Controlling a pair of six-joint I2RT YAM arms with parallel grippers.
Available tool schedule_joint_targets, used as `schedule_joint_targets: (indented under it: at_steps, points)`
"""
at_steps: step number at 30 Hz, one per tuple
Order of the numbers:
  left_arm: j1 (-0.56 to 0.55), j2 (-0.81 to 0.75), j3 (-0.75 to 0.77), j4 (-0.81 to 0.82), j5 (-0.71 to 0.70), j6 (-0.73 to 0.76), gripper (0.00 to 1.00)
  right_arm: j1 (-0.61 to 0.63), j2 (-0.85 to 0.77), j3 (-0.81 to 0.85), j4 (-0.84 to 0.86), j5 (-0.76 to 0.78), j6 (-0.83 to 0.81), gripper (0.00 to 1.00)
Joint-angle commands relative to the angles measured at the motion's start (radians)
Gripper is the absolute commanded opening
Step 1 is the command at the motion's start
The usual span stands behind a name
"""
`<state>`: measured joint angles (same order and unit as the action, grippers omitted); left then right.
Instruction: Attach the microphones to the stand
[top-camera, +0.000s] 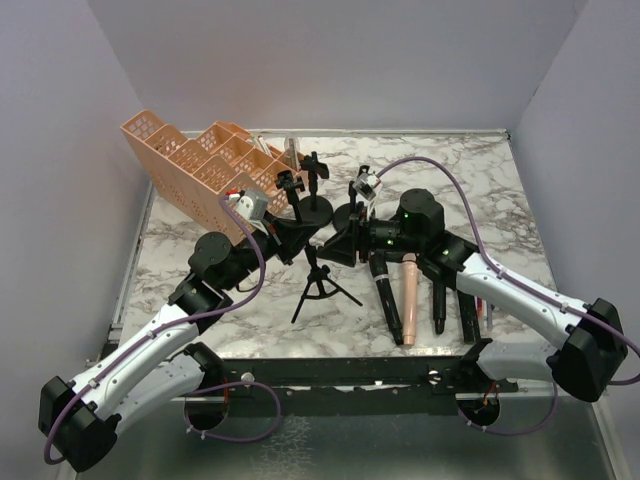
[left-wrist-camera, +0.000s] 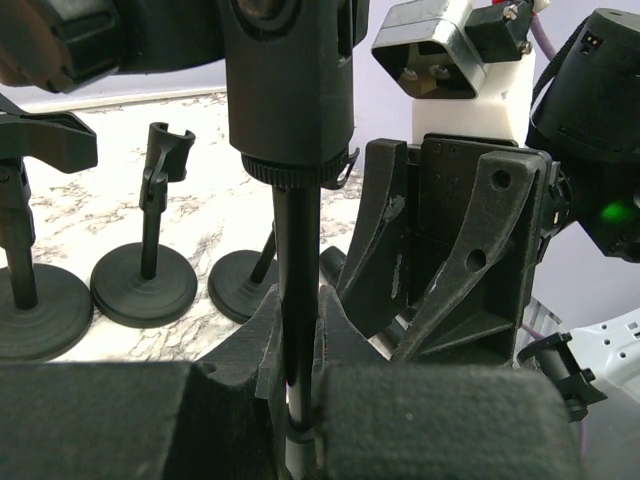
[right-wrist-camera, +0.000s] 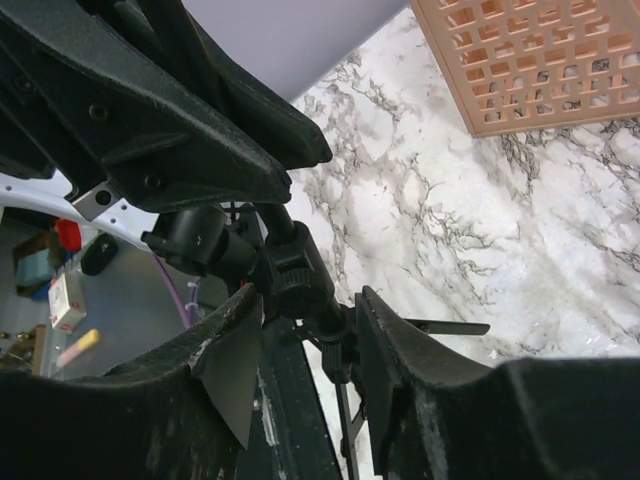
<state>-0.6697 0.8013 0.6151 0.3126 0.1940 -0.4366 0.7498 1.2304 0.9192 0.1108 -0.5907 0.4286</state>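
Observation:
A black tripod stand (top-camera: 320, 283) stands mid-table. My left gripper (top-camera: 298, 243) is shut on its thin pole (left-wrist-camera: 297, 250), just below a thick black sleeve (left-wrist-camera: 290, 90); the fingertips (left-wrist-camera: 335, 320) press the pole from both sides. My right gripper (top-camera: 342, 240) faces it from the right, open, with the stand's knurled knob and joint (right-wrist-camera: 300, 280) between its spread fingers (right-wrist-camera: 390, 350). It also shows in the left wrist view (left-wrist-camera: 450, 250). Several microphones lie to the right, among them a black one (top-camera: 384, 292) and a pink one (top-camera: 409, 297).
Small round-base stands with clips (top-camera: 312, 203) (top-camera: 350, 214) stand behind the grippers, also in the left wrist view (left-wrist-camera: 145, 285). An orange lattice basket (top-camera: 205, 165) lies at the back left, seen in the right wrist view (right-wrist-camera: 540, 60) too. Grey walls enclose the marble table (top-camera: 500, 200).

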Motion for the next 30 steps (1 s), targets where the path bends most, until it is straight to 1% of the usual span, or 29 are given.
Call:
schedule_joint_targets:
  at_steps: [1, 6, 8, 11, 15, 17, 18, 24, 28, 29, 30]
  points:
    - [-0.004, -0.011, 0.043, 0.074, 0.018, -0.011, 0.0, 0.0, 0.022, 0.03, 0.007, -0.037, -0.003, 0.44]
    - [-0.004, -0.01, 0.043, 0.074, 0.021, -0.011, 0.0, 0.0, 0.035, 0.024, 0.033, -0.031, 0.03, 0.37]
    - [-0.004, -0.009, 0.042, 0.074, 0.022, -0.011, 0.0, 0.0, 0.039, 0.018, 0.054, -0.032, 0.056, 0.36]
    - [-0.004, -0.008, 0.04, 0.075, 0.022, -0.011, 0.0, 0.0, 0.042, 0.004, 0.108, -0.016, 0.117, 0.31]
    - [-0.004, -0.008, 0.038, 0.075, 0.023, -0.009, 0.0, 0.0, 0.052, -0.016, 0.171, 0.02, 0.234, 0.17]
    - [-0.004, -0.01, 0.034, 0.075, 0.021, -0.006, 0.0, 0.0, 0.064, 0.004, 0.138, 0.079, 0.337, 0.06]
    - [-0.004, -0.011, 0.032, 0.075, 0.02, -0.003, 0.0, 0.0, 0.07, 0.021, 0.105, 0.104, 0.375, 0.01]
    - [-0.004, -0.011, 0.031, 0.08, -0.006, 0.021, 0.0, 0.0, 0.068, 0.058, -0.042, 0.256, 0.66, 0.01]
    - [-0.005, -0.013, 0.019, 0.09, -0.027, 0.039, 0.0, 0.0, 0.064, 0.051, -0.054, 0.292, 0.768, 0.01]
    - [-0.004, -0.011, 0.015, 0.092, -0.03, 0.044, 0.0, 0.0, 0.067, 0.057, -0.054, 0.286, 0.769, 0.04]
    - [-0.004, -0.01, 0.014, 0.092, -0.031, 0.05, 0.0, 0.0, 0.071, 0.063, -0.06, 0.281, 0.766, 0.15]
